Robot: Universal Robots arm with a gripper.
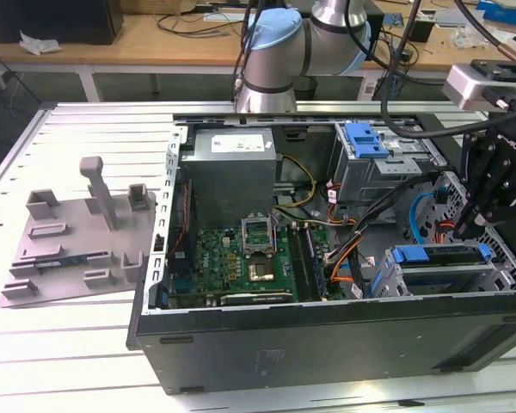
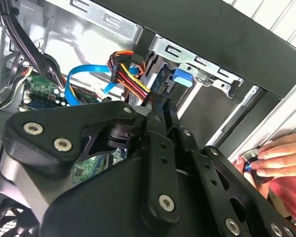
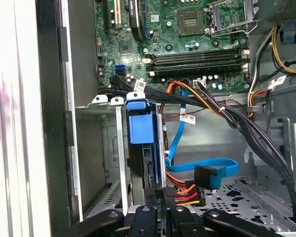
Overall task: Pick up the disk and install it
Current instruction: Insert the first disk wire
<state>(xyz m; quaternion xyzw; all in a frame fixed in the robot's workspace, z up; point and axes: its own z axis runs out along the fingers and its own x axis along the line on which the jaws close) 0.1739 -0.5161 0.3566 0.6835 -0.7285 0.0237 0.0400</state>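
The flat silver hard drive in its blue plastic carrier (image 1: 439,255) lies in the grey metal drive cage (image 1: 430,280), at the exterior view's lower right corner of the open black computer case (image 1: 327,340). The cage's sheet walls run close along both long sides of the drive. Only the case's uncovered side above it is free.

A bright blue data cable (image 3: 207,170) loops just beside the cage. A bundle of orange, red, yellow and black wires (image 3: 185,192) ends in a plug near the drive's rear edge. Further in are the green motherboard (image 1: 232,258) and a second grey cage topped by a blue bracket (image 1: 365,142). A person's hand (image 2: 278,155) holds a round device away from the case.

The black gripper (image 1: 462,231) reaches down from the exterior view's right, its tip at the drive's rear edge. Whether it is clamped on something there or loose cannot be told.
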